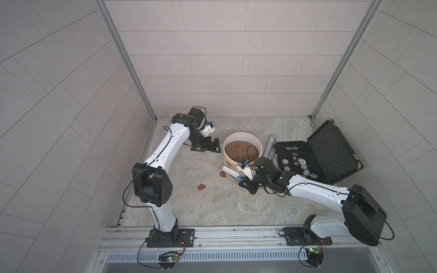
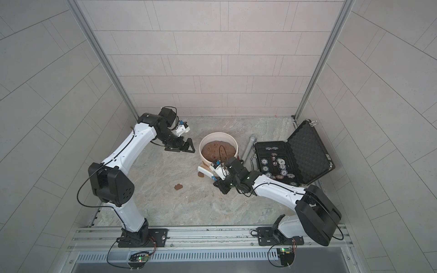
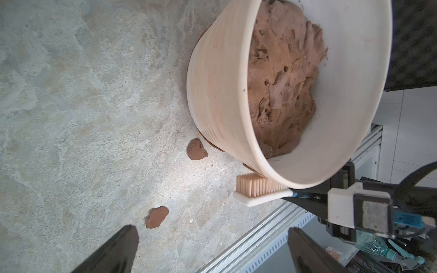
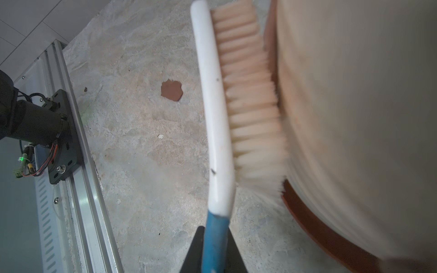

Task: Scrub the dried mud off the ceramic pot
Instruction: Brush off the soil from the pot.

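- The ceramic pot (image 1: 229,158) stands upright on its reddish saucer (image 4: 319,224). It is right past the tips of the right jaws, on the bristle side of the brush they hold.
- A big lumpy brown mound (image 3: 283,82) fills the inside of the pot.
- The dried mud (image 1: 201,187) shows as small flat brown bits on the floor (image 1: 212,208), not on the pot wall. One bit is close to the pot's foot. One more is out in front of the left jaws, near one tip.
- The pot wall that faces the left jaws looks clean. I cannot tell about the far side.
- The brush (image 3: 257,189) has a white back and pale bristles (image 4: 253,106). The bristles press on the low part of the pot wall, just above the saucer.
- The right gripper (image 4: 216,248) is closed tight on the blue handle of the brush.
- The left gripper (image 3: 210,257) is as wide open as it can go and holds nothing. The pot is in front of it, a little way off, not touching.
- I think the scrubbing step is going on now, down low on the pot's side.
- Next, I think the right jaws must keep a firm hold, push the bristles on the wall and rub along it. The pot may slide, so the left jaws may need to hold its rim.
- A grey metal tube (image 1: 269,147) and an open black case (image 1: 331,146) of chips sit behind the pot, far from the left jaws.
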Motion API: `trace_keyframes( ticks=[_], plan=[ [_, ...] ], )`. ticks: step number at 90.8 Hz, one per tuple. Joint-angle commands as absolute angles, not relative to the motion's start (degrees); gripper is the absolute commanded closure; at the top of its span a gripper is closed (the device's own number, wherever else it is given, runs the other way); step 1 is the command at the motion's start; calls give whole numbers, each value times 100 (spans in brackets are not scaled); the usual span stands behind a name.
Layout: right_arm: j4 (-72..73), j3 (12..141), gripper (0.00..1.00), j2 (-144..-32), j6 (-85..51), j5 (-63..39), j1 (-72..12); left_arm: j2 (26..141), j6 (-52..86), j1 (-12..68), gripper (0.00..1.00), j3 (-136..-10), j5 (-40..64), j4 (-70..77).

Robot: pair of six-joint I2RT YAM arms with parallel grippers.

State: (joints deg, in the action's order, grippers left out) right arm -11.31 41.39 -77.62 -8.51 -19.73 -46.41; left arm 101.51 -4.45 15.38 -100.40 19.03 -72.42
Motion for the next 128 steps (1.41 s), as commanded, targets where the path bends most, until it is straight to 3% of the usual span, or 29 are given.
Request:
trace_keyframes(
  ticks=[1,18,29,52,109,128],
  plan=[
    [-1388,3999,100,-7705,-1059,-1891,-5070,9875,-420,1505,0,-9842,1853,-7052],
    [-1688,3748,100,-6806,-1357,-1576,-5343,9938,-268,1512,0,-9782,1950,-6983],
    [-1570,3908,100,-6228,-1766,-465,-5344,9928,-118,1506,0,-9780,1785,-6921],
    [-1557,4871,100,-7030,-2391,652,-5549,9828,210,1369,0,-9784,1062,-6838],
    [-1213,4390,100,-7779,-2945,423,-5654,9519,554,994,0,-9339,914,-6480],
    [-1049,3801,100,-7790,-3102,454,-5263,9516,549,993,0,-9312,900,-6460]
  ],
)
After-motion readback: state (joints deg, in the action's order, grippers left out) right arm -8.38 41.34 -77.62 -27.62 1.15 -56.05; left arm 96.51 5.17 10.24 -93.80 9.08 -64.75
